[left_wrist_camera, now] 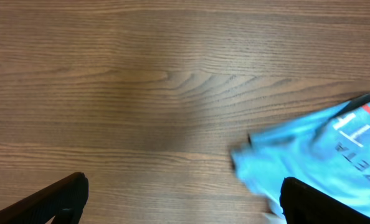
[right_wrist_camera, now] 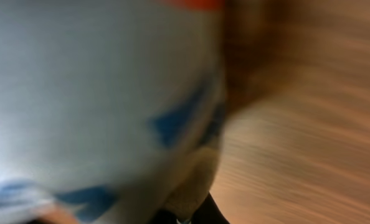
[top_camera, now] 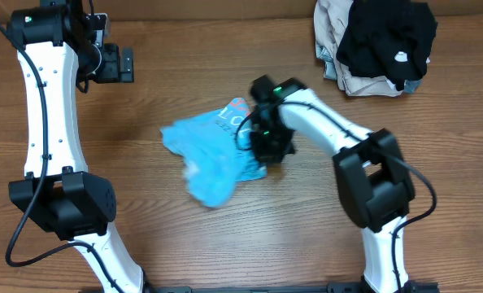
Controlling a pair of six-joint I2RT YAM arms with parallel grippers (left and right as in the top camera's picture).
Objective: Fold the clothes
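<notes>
right gripper buried in the crumpled blue shirt at mid-counter, its grip impossible to tell; left gripper hangs wide open, empty, near the far-left corner. apparent step: spreading flat; next calls for pinching a hem.

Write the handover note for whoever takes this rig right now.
Left tool: open, empty, hovering left of the blue shirt.
Right tool: down on the shirt's right edge; grip unclear, wrist view blurred.
Shirt lies crumpled at centre. Pile of black and beige clothes sits at the far right corner.
Nothing folded yet; everything remains.
</notes>
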